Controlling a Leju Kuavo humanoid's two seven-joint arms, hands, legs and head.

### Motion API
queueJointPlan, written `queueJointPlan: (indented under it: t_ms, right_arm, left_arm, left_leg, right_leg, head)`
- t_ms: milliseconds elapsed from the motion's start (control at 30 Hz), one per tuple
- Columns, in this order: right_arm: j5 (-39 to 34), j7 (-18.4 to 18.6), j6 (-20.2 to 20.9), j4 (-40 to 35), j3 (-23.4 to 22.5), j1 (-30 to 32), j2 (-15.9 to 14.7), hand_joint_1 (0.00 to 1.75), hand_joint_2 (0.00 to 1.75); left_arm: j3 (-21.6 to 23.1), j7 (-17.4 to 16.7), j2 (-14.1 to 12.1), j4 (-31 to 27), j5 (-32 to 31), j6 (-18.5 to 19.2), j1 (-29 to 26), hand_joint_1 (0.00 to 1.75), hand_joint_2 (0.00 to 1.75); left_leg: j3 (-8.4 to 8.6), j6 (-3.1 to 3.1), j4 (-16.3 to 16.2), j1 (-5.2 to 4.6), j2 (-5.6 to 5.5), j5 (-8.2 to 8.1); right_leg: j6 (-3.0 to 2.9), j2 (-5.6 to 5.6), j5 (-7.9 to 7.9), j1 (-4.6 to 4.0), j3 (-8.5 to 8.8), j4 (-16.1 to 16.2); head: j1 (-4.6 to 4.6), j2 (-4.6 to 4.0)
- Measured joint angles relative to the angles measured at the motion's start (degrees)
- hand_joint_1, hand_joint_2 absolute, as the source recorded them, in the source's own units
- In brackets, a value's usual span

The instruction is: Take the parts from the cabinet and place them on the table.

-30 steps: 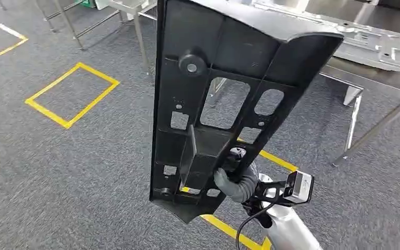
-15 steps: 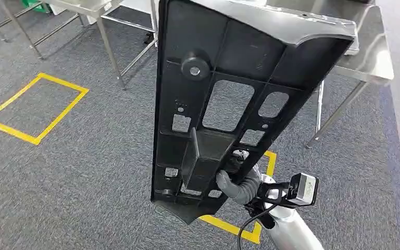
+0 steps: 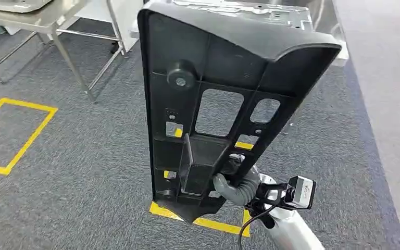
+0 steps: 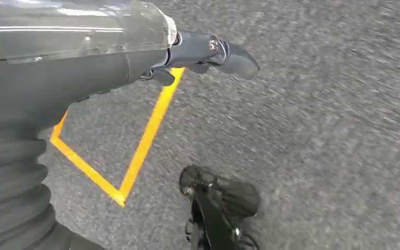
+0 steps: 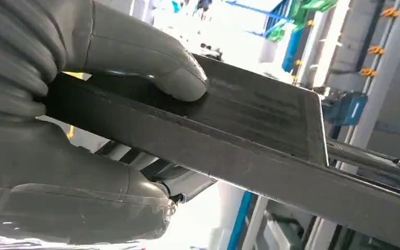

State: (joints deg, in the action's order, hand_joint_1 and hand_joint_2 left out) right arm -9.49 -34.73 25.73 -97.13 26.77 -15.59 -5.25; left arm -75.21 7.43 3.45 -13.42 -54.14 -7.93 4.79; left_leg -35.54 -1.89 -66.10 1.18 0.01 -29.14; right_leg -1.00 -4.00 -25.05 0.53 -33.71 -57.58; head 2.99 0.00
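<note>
Mid-frame, the right hand (image 3: pixel 234 185) clamps its fingers on the black part (image 3: pixel 213 104); the steel table (image 3: pixel 320 21), top of frame, awaits delivery. The left hand (image 4: pixel 208 52) hangs empty, its finger spread unclear.

A large black moulded plastic part (image 3: pixel 224 99), ribbed with rectangular cut-outs and a round boss, stands nearly upright in my right hand (image 3: pixel 234 185), gripped near its narrow lower end, its wide end flaring uppermost.

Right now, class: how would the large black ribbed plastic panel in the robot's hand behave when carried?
The black ribbed plastic panel probably stays stiff, given its moulded ribs. Likely light: the right hand alone holds it upright. Gripped near its lower end, it may tend to tip.
</note>
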Motion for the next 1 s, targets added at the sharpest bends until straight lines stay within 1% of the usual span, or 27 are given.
queueJointPlan:
  t_ms: [33, 67, 100, 133, 200, 233, 267, 300, 333, 367, 400, 433, 467, 500, 533, 567, 600, 700, 733, 767, 800, 833, 867, 900, 933, 967, 1000]
  right_arm:
    - [0.0, 0.0, 0.0, -0.2, 0.0, 0.0, 0.0, 1.75, 1.75]
    - [0.0, 0.0, 0.0, -0.4, 0.0, 0.0, 0.0, 1.75, 1.75]
    - [0.0, 0.0, -0.1, -0.4, 0.0, -0.2, 0.0, 1.75, 1.75]
    - [0.0, 0.1, -0.1, -0.6, 0.0, -0.1, 0.0, 1.75, 1.75]
    - [0.0, 0.1, -0.2, -0.7, 0.0, 0.0, -0.1, 1.75, 1.75]
    - [0.0, 0.1, -0.2, -0.9, 0.0, 0.1, -0.2, 1.75, 1.75]
    - [0.0, 0.1, -0.3, -0.9, 0.0, 0.0, -0.3, 1.75, 1.75]
    - [0.0, 0.0, -0.5, -0.9, 0.0, -0.1, -0.3, 1.75, 1.75]
    - [0.0, 0.0, -0.7, -0.9, 0.0, 0.1, -0.3, 1.75, 1.75]
    - [0.0, 0.0, -0.9, -0.9, 0.0, 0.2, -0.3, 1.75, 1.75]
    - [0.1, -0.1, -1.1, -0.9, 0.0, 0.4, -0.3, 1.75, 1.75]
    - [0.1, -0.3, -1.1, -0.9, 0.0, 0.7, -0.3, 1.75, 1.75]
    - [0.1, -0.4, -1.1, -0.9, 0.0, 0.8, -0.3, 1.75, 1.75]
    - [0.2, -0.5, -1.1, -1.0, 0.0, 0.8, -0.3, 1.75, 1.75]
    - [0.2, -0.5, -1.1, -1.3, -0.1, 0.8, -0.3, 1.75, 1.75]
    - [0.2, -0.6, -1.1, -1.5, -0.1, 0.7, -0.3, 1.75, 1.75]
    - [0.2, -0.6, -1.1, -1.6, -0.1, 0.7, -0.3, 1.75, 1.75]
    - [0.3, -0.8, -1.2, -1.8, -0.2, 0.9, -0.4, 1.75, 1.75]
    - [0.3, -0.8, -1.1, -2.1, -0.3, 0.9, -0.4, 1.75, 1.75]
    - [0.3, -0.9, -1.1, -2.3, -0.4, 0.9, -0.3, 1.75, 1.75]
    - [0.3, -1.1, -1.0, -2.4, -0.5, 0.8, -0.3, 1.75, 1.75]
    - [0.3, -1.1, -1.0, -2.5, -0.5, 0.9, -0.3, 1.75, 1.75]
    - [0.3, -1.1, -1.0, -2.5, -0.5, 1.1, -0.3, 1.75, 1.75]
    - [0.3, -1.1, -0.9, -2.5, -0.6, 1.3, -0.3, 1.75, 1.75]
    - [0.3, -1.1, -0.9, -2.4, -0.6, 1.4, -0.3, 1.75, 1.75]
    - [0.3, -1.1, -0.9, -2.4, -0.7, 1.4, -0.3, 1.75, 1.75]
    - [0.3, -1.1, -0.8, -2.4, -0.9, 1.4, -0.3, 1.75, 1.75]
  left_arm:
    - [0.0, 0.2, 0.0, 0.0, 0.0, 0.2, 0.1, 0.0, 1.75]
    - [0.0, 0.3, 0.0, 0.0, 0.0, 0.3, 0.2, 0.0, 1.75]
    - [0.0, 0.4, 0.0, 0.0, 0.0, 0.4, 0.2, 0.0, 1.75]
    - [0.0, 0.3, 0.0, 0.0, 0.0, 0.4, 0.2, 0.0, 1.75]
    - [0.0, 0.4, 0.0, 0.0, 0.2, 0.5, 0.4, 0.0, 1.75]
    - [0.0, 0.6, 0.1, 0.0, 0.4, 0.7, 0.5, 0.0, 1.75]
    - [0.0, 0.7, 0.1, 0.0, 0.4, 0.8, 0.6, 0.0, 1.75]
    - [0.0, 0.8, 0.1, 0.0, 0.5, 0.8, 0.6, 0.0, 1.75]
    - [0.0, 0.8, 0.1, 0.0, 0.6, 0.8, 0.5, 0.0, 1.75]
    - [0.0, 0.8, 0.0, 0.0, 0.7, 0.9, 0.4, 0.0, 1.75]
    - [0.0, 0.8, 0.0, 0.0, 0.8, 0.9, 0.3, 0.0, 1.75]
    - [-0.1, 0.6, 0.0, 0.0, 0.9, 1.1, 0.2, 0.0, 1.75]
    - [-0.1, 0.5, 0.0, 0.0, 1.0, 1.1, 0.2, 0.0, 1.75]
    - [-0.1, 0.4, 0.0, 0.0, 1.0, 1.2, 0.3, 0.0, 1.75]
    - [-0.1, 0.4, 0.0, 0.0, 1.0, 1.2, 0.4, 0.0, 1.75]
    - [-0.1, 0.4, 0.0, 0.0, 1.0, 1.3, 0.5, 0.0, 1.75]
    - [-0.1, 0.4, 0.0, 0.0, 1.1, 1.3, 0.5, 0.0, 1.75]
    - [-0.1, 0.3, 0.0, 0.0, 1.2, 1.4, 0.5, 0.0, 1.75]
    - [-0.1, 0.3, -0.1, 0.0, 1.2, 1.4, 0.5, 0.0, 1.75]
    - [-0.1, 0.3, -0.2, 0.0, 1.2, 1.4, 0.5, 0.0, 1.75]
    - [-0.1, 0.3, -0.2, 0.0, 1.1, 1.4, 0.5, 0.0, 1.75]
    - [-0.1, 0.3, -0.2, 0.0, 1.1, 1.5, 0.5, 0.0, 1.75]
    - [-0.1, 0.3, -0.3, 0.0, 1.1, 1.5, 0.4, 0.0, 1.75]
    - [-0.1, 0.3, -0.3, 0.0, 1.0, 1.5, 0.3, 0.0, 1.75]
    - [-0.1, 0.3, -0.3, 0.0, 0.9, 1.5, 0.3, 0.0, 1.75]
    - [-0.1, 0.3, -0.5, 0.0, 0.9, 1.5, 0.2, 0.0, 1.75]
    - [-0.1, 0.3, -0.5, 0.0, 0.9, 1.5, 0.3, 0.0, 1.75]
  left_leg:
    - [2.43, 0.16, 5.7, 0.14, -1.45, 2.83]
    - [3.38, 0.59, 7.5, 0.19, -3.56, 1.75]
    - [3.43, 0.85, 8.1, 0.06, -3.18, 2.12]
    - [3.36, 1.08, 8.0, -0.12, -2.71, 2.13]
    - [3.42, 1.87, 8.0, -0.29, -1.94, 2.39]
    - [3.59, 2.47, 8.6, 0.27, -1.37, 2.78]
    - [3.67, 2.79, 8.8, 0.16, -1.09, 2.86]
    - [3.58, 3.01, 8.8, 0.08, -0.74, 2.89]
    - [3.5, 3.06, 8.8, -0.06, -0.39, 2.86]
    - [3.42, 3.09, 8.8, -0.17, -0.02, 2.85]
    - [3.37, 3.14, 8.7, -0.24, 0.31, 2.81]
    - [3.4, 3.13, 8.7, -0.26, 0.58, 2.81]
    - [3.46, 3.11, 8.7, -0.32, 0.73, 2.79]
    - [3.57, 3.06, 8.7, -0.37, 0.83, 2.76]
    - [3.72, 2.97, 8.7, -0.45, 0.92, 2.7]
    - [3.79, 2.86, 8.7, -0.56, 0.98, 2.65]
    - [3.7, 2.48, 8.6, -0.84, 0.98, 2.53]
    - [3.87, 1.42, 9.0, -0.51, 1.26, 2.58]
    - [3.85, 1.08, 8.8, -0.69, 1.18, 2.34]
    - [3.53, 0.82, 7.7, -0.48, 0.81, 1.55]
    - [2.01, 0.72, 4.3, -0.47, 0.58, -0.77]
    - [-0.29, 0.54, -0.5, -0.4, 0.54, -3.24]
    - [-2.61, 0.36, -5.3, -0.4, 0.53, -5.21]
    - [-4.51, 0.21, -9.0, -0.4, 0.53, -6.16]
    - [-5.11, 0.16, -9.8, -0.39, 0.54, -5.56]
    - [-4.27, 0.17, -7.5, -0.36, 0.54, -3.59]
    - [-2.15, 0.22, -3.0, -0.3, 0.53, -0.8]
  right_leg:
    - [0.25, -0.59, -0.17, 0.03, 0.11, -0.2]
    - [0.57, -1.04, -0.25, -0.06, -0.03, -0.3]
    - [0.89, -1.69, -0.28, -0.15, -0.37, -0.7]
    - [1.32, -1.96, -0.1, 0.06, -0.56, -0.6]
    - [2.13, -2.82, 0.23, 0.07, -0.62, -0.1]
    - [2.31, -2.5, -0.12, 0.16, -0.63, -0.4]
    - [2.55, 0.51, -1.51, -0.16, -1.36, -2.3]
    - [2.74, 2.25, -3.68, -0.12, -3.11, -5.9]
    - [2.93, 3.18, -5.87, 0.0, -5.31, -10.4]
    - [3.05, 3.53, -7.73, 0.09, -7.6, -15.0]
    - [3.1, 3.66, -8.29, 0.14, -9.04, -17.9]
    - [3.07, 3.69, -7.4, 0.18, -8.95, -17.7]
    - [2.89, 3.7, -5.34, 0.17, -7.42, -14.7]
    - [2.58, 3.73, -2.9, 0.15, -4.82, -9.8]
    - [2.04, 4.01, -0.49, 0.0, -1.47, -3.7]
    - [1.49, 4.66, -0.78, -0.45, 0.26, 0.0]
    - [1.46, 4.72, -0.55, -0.54, 0.32, 0.1]
    - [0.78, 4.18, -0.51, -0.87, 0.11, 0.1]
    - [0.3, 4.1, -0.05, -0.13, 0.49, 0.8]
    - [0.22, 4.04, 0.07, -0.16, 0.75, 1.1]
    - [-0.19, 4.07, 0.03, -0.14, 0.77, 1.1]
    - [-0.31, 4.03, -0.04, -0.2, 0.76, 1.1]
    - [-0.39, 3.97, -0.09, -0.28, 0.75, 1.1]
    - [-0.45, 3.86, -0.14, -0.32, 0.73, 1.1]
    - [-0.41, 3.72, -0.22, -0.31, 0.76, 1.0]
    - [-0.31, 3.53, -0.34, -0.27, 0.83, 0.8]
    - [-0.17, 3.33, -0.5, -0.23, 0.93, 0.6]
  head:
    - [0.0, 0.0]
    - [0.0, 0.0]
    - [0.0, 0.0]
    - [-0.02, 0.0]
    - [0.0, 0.0]
    - [0.0, 0.0]
    - [-0.02, 0.0]
    - [-0.02, 0.0]
    - [-0.02, 0.0]
    - [-0.02, 0.0]
    - [-0.02, 0.0]
    - [-0.02, 0.0]
    - [-0.02, 0.0]
    - [-0.02, 0.0]
    - [-0.02, 0.0]
    - [-0.02, 0.0]
    - [-0.02, 0.0]
    - [-0.02, 0.0]
    - [0.0, 0.0]
    - [-0.02, 0.0]
    - [0.0, 0.0]
    - [0.0, 0.0]
    - [0.0, 0.0]
    - [0.0, 0.0]
    - [0.0, 0.0]
    - [0.0, 0.0]
    - [0.0, 0.0]
